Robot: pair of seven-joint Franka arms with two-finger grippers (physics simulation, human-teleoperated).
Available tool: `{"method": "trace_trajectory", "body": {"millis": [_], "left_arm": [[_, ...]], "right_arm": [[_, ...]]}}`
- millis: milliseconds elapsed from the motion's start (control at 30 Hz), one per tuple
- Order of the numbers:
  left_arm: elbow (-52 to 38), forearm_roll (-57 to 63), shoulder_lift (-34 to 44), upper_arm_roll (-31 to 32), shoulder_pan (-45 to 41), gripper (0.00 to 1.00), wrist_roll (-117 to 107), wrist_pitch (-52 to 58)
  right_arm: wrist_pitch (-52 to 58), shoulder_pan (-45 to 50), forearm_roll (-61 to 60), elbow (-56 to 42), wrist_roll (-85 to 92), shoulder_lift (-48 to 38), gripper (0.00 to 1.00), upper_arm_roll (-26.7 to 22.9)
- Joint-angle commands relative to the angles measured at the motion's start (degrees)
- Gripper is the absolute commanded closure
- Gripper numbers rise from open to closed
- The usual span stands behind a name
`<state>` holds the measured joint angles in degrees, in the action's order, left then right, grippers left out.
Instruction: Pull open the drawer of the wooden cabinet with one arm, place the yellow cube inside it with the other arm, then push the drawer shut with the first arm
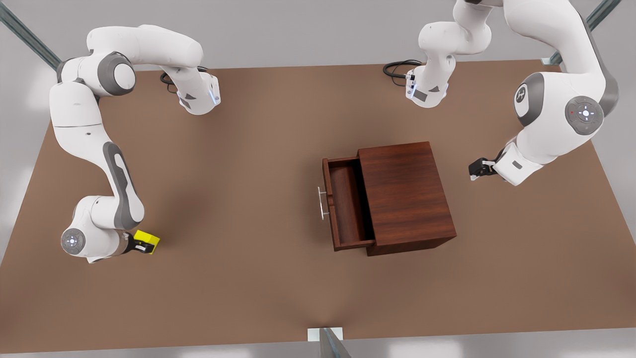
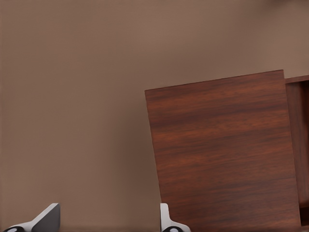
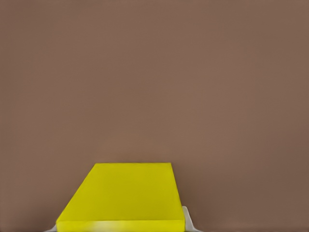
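The wooden cabinet (image 1: pixel 405 196) stands right of the table's middle in the front view. Its drawer (image 1: pixel 348 204) is pulled out toward the front view's left and holds nothing; the silver handle (image 1: pixel 323 202) faces that way. My left gripper (image 1: pixel 476 169) hovers open beyond the cabinet's back at the front view's right, apart from it. In the left wrist view the cabinet's top (image 2: pixel 222 150) lies ahead of the spread fingertips (image 2: pixel 48 217). At the front view's lower left my right gripper (image 1: pixel 140 245) is shut on the yellow cube (image 1: pixel 147 240), which sits between the fingers (image 3: pixel 120 198).
The brown table (image 1: pixel 238 174) stretches wide between cube and cabinet. Black cables (image 1: pixel 397 67) lie by the arm bases at the back edge. A metal post (image 1: pixel 328 340) stands at the table's near edge.
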<state>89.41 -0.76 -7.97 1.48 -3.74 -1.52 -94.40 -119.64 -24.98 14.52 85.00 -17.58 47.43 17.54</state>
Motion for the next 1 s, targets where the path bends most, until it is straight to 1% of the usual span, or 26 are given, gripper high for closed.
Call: {"method": "trace_trajectory", "body": {"millis": [0,67,100,133,233,300,333,433,600,633,700,800,967], "left_arm": [[0.0,0.1,0.1,0.0,0.0,0.0,-0.8,0.2],[0.0,0.1,0.0,0.0,0.0,0.0,-0.8,0.2],[0.0,0.1,0.0,0.0,0.0,0.0,-0.8,0.1],[-0.1,0.1,0.0,0.0,0.0,0.0,-0.8,0.1],[-0.2,0.0,0.1,0.0,0.0,0.0,-0.9,0.2],[-0.3,0.0,0.1,-0.1,0.0,0.0,-0.7,0.2],[-0.2,0.0,0.1,-0.1,0.0,0.0,-0.8,0.2],[-0.3,0.1,0.1,-0.1,0.0,0.0,-0.7,0.2],[-0.4,0.0,-0.1,0.0,-0.3,0.0,-1.6,0.2],[-0.6,0.1,-0.2,0.0,-0.4,0.0,-2.0,0.2],[-0.8,0.1,-0.3,0.0,-0.4,0.0,-2.0,0.2],[-2.2,0.0,-0.4,-0.1,-0.3,0.0,-1.8,0.2],[-2.4,0.1,-0.6,-0.1,-0.4,0.0,-1.8,0.2]], "right_arm": [[-0.1,0.0,0.7,-0.1,-2.4,-0.1,0.21,0.0],[-0.1,-0.1,0.7,-0.1,-3.1,-0.1,0.32,0.0],[-0.1,0.0,0.7,-0.1,-3.2,-0.1,0.35,0.0],[-0.1,0.0,0.7,-0.2,-3.2,-0.2,0.41,0.2],[1.2,-0.1,-0.3,-0.1,-4.1,-2.8,0.49,0.6],[3.4,0.5,-1.2,-0.2,-4.8,-4.6,0.49,0.9],[5.2,0.6,-2.6,-0.2,-5.9,-6.2,0.49,1.8],[9.3,3.2,-6.2,-0.5,-9.3,-8.9,0.49,1.8],[16.0,9.5,-9.3,-2.9,-24.0,-13.0,0.49,1.6],[18.2,11.1,-11.3,-4.8,-26.2,-13.1,0.49,1.7],[23.1,14.4,-11.4,-9.0,-32.6,-13.1,0.49,1.8],[23.3,19.8,-13.3,-12.4,-45.8,-12.5,0.49,2.0],[23.8,31.1,-13.3,-22.4,-68.3,-7.2,0.49,1.5]]}}
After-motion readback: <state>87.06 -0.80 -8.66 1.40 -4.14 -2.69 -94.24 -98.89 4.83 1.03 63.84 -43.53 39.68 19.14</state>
